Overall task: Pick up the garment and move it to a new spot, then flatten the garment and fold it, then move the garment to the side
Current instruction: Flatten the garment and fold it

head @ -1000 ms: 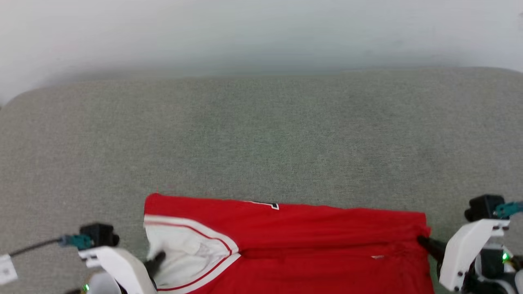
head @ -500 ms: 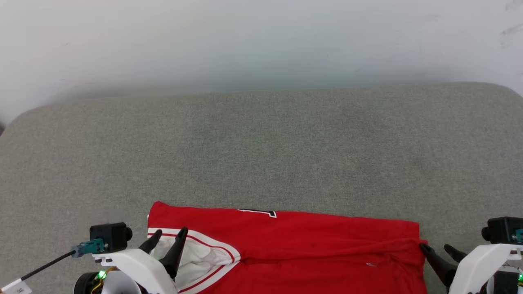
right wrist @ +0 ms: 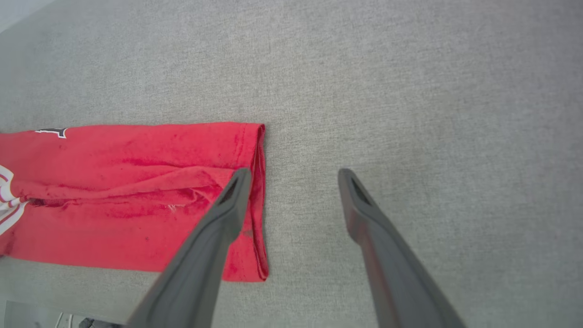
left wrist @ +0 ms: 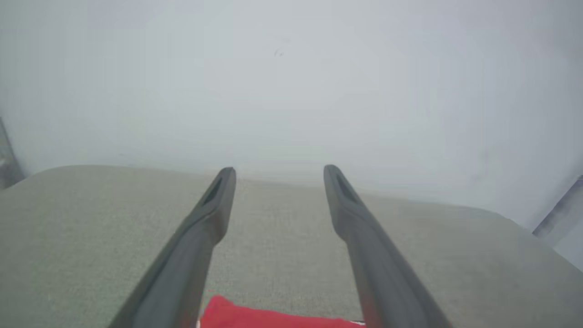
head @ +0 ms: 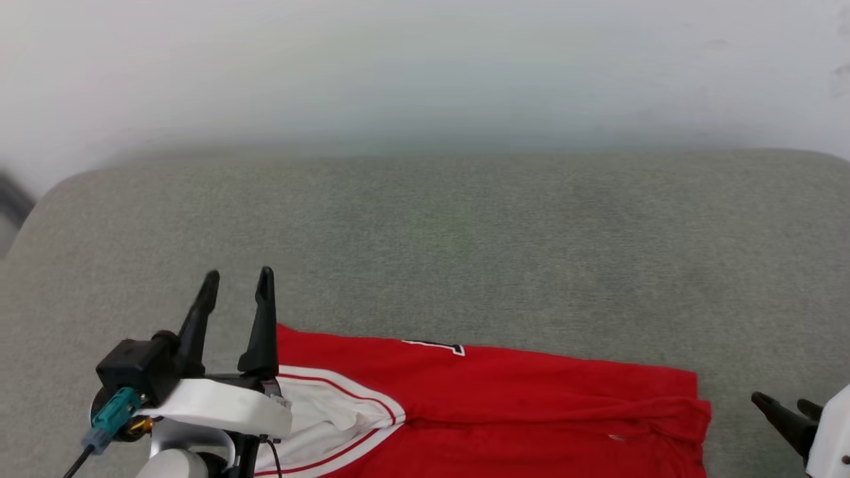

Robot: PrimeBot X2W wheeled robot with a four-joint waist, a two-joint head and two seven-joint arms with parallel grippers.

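The garment (head: 505, 405), a red jersey with a white red-trimmed sleeve at its left end, lies folded into a long strip along the near edge of the grey cushion (head: 438, 252). Its right hem (right wrist: 257, 196) shows in the right wrist view. My left gripper (head: 239, 282) is open and raised at the garment's left end, fingers pointing toward the wall, nothing between them. A strip of red (left wrist: 255, 316) shows below it in the left wrist view. My right gripper (head: 787, 406) is open just right of the hem, apart from the cloth.
The grey cushion stretches far beyond the garment to a pale wall (head: 425, 66). Its rounded corners are at the far left and far right. A dark object (head: 13, 196) sits past the cushion's far-left corner.
Both grippers went from shut on the garment's ends to open. The left one rose and tilted up off the sleeve; the right one backed off rightward. The camera also shifted.
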